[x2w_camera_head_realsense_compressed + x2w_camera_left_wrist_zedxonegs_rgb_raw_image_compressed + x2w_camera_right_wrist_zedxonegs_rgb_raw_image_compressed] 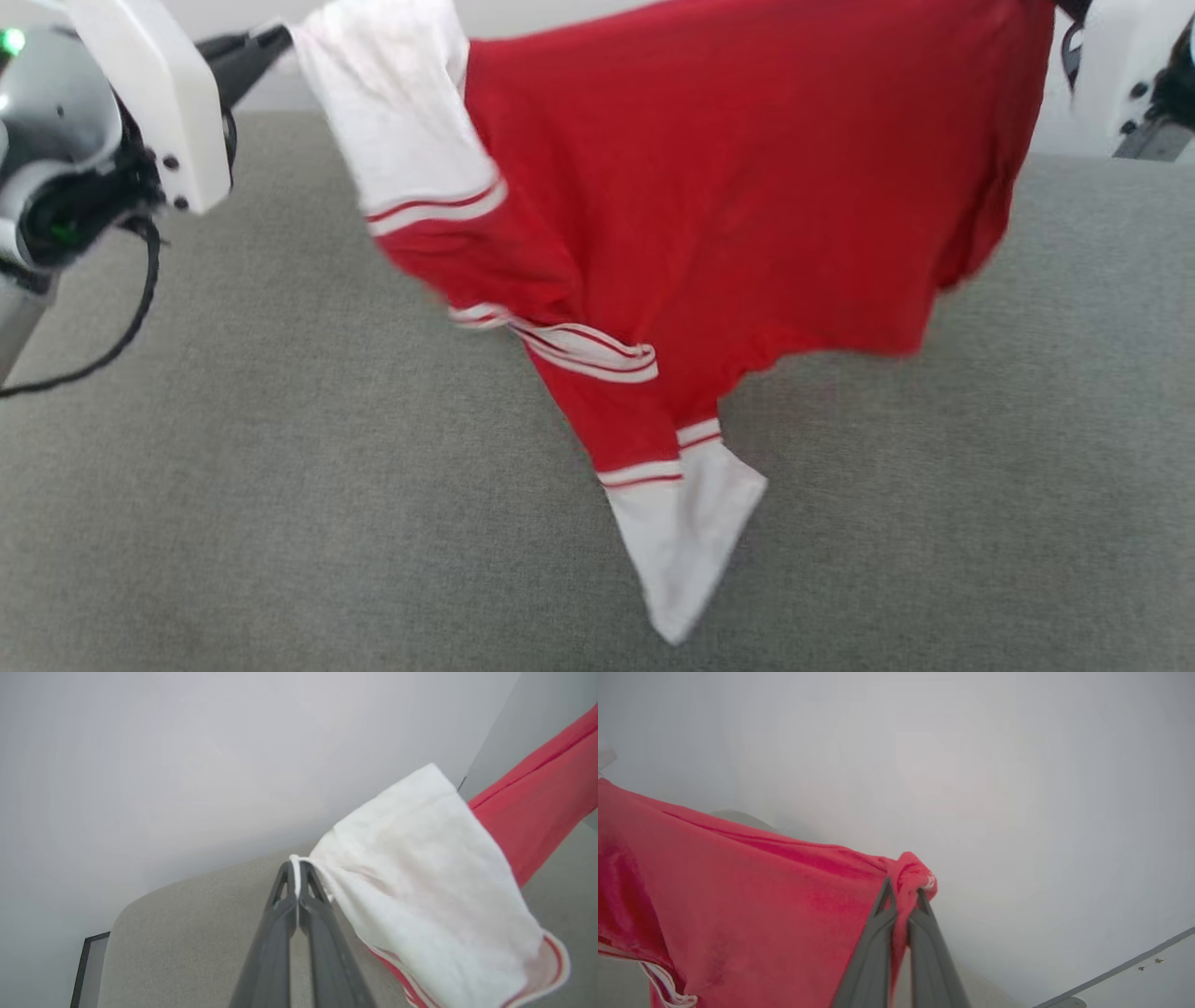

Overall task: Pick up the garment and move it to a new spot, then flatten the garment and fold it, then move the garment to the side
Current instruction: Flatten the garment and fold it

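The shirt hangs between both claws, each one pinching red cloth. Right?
Not quite. The left claw pinches the shirt's white sleeve, as the left wrist view shows; the right claw does pinch red cloth.

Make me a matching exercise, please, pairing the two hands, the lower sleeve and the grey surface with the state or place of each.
Column one:
1. left hand
2. right hand
3. lower white sleeve
4. grey surface

Column two:
A. spreads beneath the garment
B. shut on a bunched red corner
C. dangles lowest
D. shut on the upper white sleeve

Pairs: 1-D, 2-B, 3-C, 4-A.
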You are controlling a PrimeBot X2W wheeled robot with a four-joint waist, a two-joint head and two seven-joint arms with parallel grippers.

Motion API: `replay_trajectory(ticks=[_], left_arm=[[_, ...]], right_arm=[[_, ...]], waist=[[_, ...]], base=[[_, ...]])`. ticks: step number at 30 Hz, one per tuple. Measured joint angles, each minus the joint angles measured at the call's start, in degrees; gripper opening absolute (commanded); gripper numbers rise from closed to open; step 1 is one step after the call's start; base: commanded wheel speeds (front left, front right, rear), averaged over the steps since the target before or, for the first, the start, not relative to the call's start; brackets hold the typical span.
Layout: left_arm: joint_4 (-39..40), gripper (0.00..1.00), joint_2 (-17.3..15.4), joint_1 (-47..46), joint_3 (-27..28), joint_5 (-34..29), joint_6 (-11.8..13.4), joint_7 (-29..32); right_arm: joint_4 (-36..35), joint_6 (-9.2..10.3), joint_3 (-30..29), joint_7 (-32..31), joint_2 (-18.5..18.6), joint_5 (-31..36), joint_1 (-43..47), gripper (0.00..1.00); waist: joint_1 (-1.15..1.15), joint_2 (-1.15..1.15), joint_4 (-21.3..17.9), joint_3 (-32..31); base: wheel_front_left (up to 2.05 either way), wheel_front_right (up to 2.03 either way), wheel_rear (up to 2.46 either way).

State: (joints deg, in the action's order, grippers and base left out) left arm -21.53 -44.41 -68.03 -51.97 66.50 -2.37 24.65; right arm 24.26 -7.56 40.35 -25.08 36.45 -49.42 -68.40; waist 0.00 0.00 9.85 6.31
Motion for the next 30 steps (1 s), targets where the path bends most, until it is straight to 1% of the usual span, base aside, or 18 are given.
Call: replay_trajectory(ticks=[6, 11, 16, 19, 22, 25, 30], left_arm=[[-3.2, 0.00, 1.8, -4.9, 0.4, -1.9, -1.4, -0.5], [-5.5, 0.00, 3.0, -8.4, 0.4, -3.0, -2.3, -0.8], [-7.6, 0.00, 4.1, -12.1, 0.0, -5.1, -2.9, -1.3], [-9.2, 0.00, 5.1, -14.3, -0.2, -6.7, -3.2, -3.0], [-11.6, 0.00, 6.1, -17.1, -0.1, -8.8, -3.6, -5.8], [-14.6, 0.00, 7.3, -20.7, 0.2, -10.8, -3.8, -9.4], [-20.4, 0.00, 8.9, -28.4, 0.8, -16.9, -3.6, -18.8]], right_arm=[[-3.7, 0.00, -4.8, 0.6, -0.7, 1.6, 1.2, 0.00], [-5.9, 0.00, -8.6, -0.4, -1.6, 3.0, 2.3, 0.00], [-7.4, 0.00, -12.3, -1.6, -2.7, 5.9, 2.7, 0.00], [-7.2, 0.00, -14.2, -2.2, -3.9, 8.4, 2.6, 0.00], [-6.4, 0.00, -15.8, -2.1, -5.6, 11.4, 1.6, 0.00], [-4.4, 0.00, -17.5, -0.7, -7.9, 15.1, -0.8, 0.00], [0.5, 0.00, -19.6, 5.4, -11.8, 23.5, -6.8, 0.00]], waist=[[0.00, 0.00, -1.2, -1.2], [0.00, 0.00, -1.6, -1.3], [0.00, 0.00, -1.9, -0.3], [0.00, 0.00, -2.2, 1.1], [0.00, 0.00, -2.4, 3.1], [0.00, 0.00, -2.8, 5.8], [0.00, 0.00, -3.4, 11.2]], base=[[0.00, 0.00, 0.00], [0.00, 0.00, 0.00], [0.00, 0.00, 0.00], [0.00, 0.00, 0.00], [0.00, 0.00, 0.00], [0.00, 0.00, 0.00], [0.00, 0.00, 0.00]])
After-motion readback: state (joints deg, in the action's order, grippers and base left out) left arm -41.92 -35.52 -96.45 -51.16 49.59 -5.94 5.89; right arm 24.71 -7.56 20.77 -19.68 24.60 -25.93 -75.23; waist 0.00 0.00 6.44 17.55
